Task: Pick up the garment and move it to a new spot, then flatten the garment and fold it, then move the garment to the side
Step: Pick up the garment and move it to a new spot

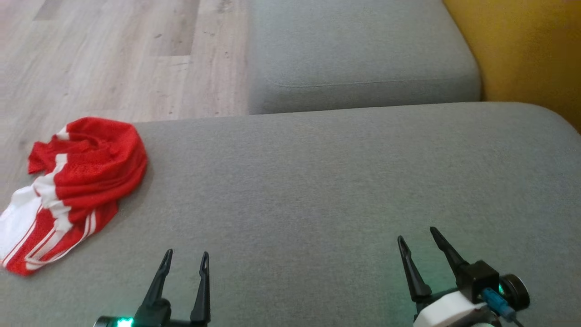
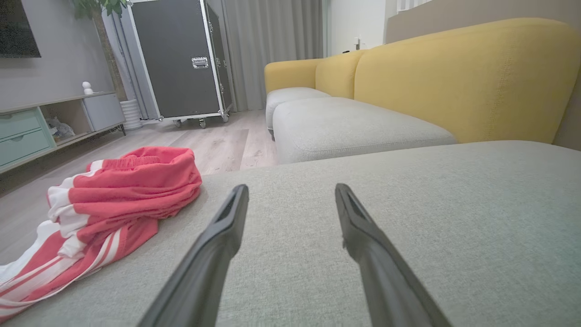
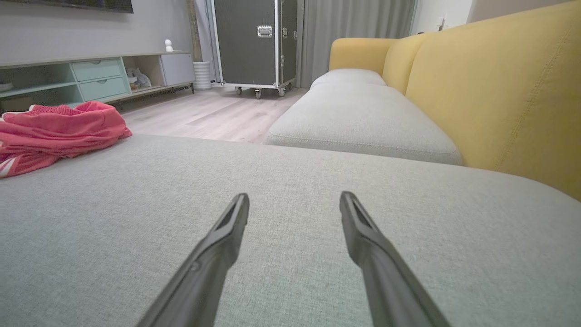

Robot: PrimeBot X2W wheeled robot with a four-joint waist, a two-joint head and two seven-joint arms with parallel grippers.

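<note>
The garment [image 1: 75,181], red mesh with white stripes, lies crumpled at the left edge of the grey sofa cushion [image 1: 317,190]. It also lies at the left in the left wrist view as the garment [image 2: 109,200] and at the far left in the right wrist view as the garment [image 3: 54,131]. My left gripper [image 1: 187,259] is open and empty near the cushion's front edge, to the right of the garment and apart from it. My right gripper [image 1: 417,234] stands open and empty at the lower right. Both wrist views show open fingers over bare cushion: left gripper [image 2: 290,193], right gripper [image 3: 294,202].
A second grey cushion [image 1: 363,54] lies beyond, with the yellow backrest [image 1: 526,50] on the right. Wood floor [image 1: 113,54] lies past the cushion's left edge. A black wheeled case [image 2: 181,59] and a low cabinet [image 2: 50,122] stand across the room.
</note>
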